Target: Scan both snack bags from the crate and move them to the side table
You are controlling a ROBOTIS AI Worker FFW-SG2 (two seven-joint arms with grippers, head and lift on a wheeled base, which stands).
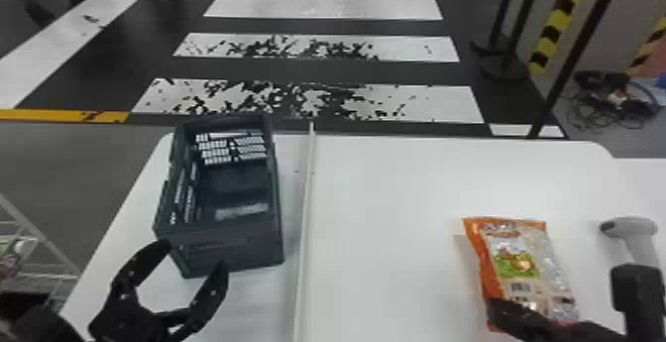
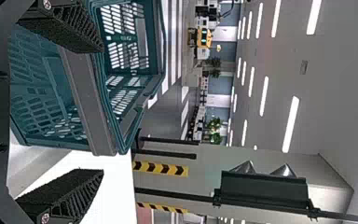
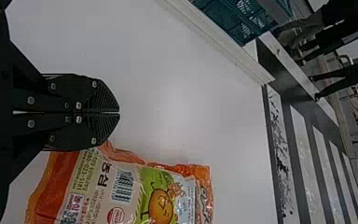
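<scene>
Left claw [image 1: 193,256]: my two fingers stood well apart at the crate's near wall, gripping nothing; whether a fingertip touched it, I could not tell.
Crate [image 1: 233,249]: it stood upright on the white table [image 1: 396,182], with its slatted end wall and part of its floor visible through the open top.
White strip [image 1: 305,207]: it ran between the crate and the bag.
Snack bag [image 1: 515,266]: it lay on the table outside the crate, label up, its barcode [image 3: 122,186] in sight.
Right claw [image 3: 119,112]: I had these fingers clenched on nothing, just beside the bag.
Scanner [image 1: 632,227]: it was near the table's right side, in neither claw.
Bags, done: one was out of the crate; I judged that stage finished for it, though nothing proved a scan.
Bags, left: this one seemed to need the scanner, if unread, and then the side table; the other's progress I could not settle.
Hidden parts: my right arm covered the bag's near end in the head view, a black block [image 1: 637,286] crossed the scanner's handle, and I could not tell which surface was the side table.
</scene>
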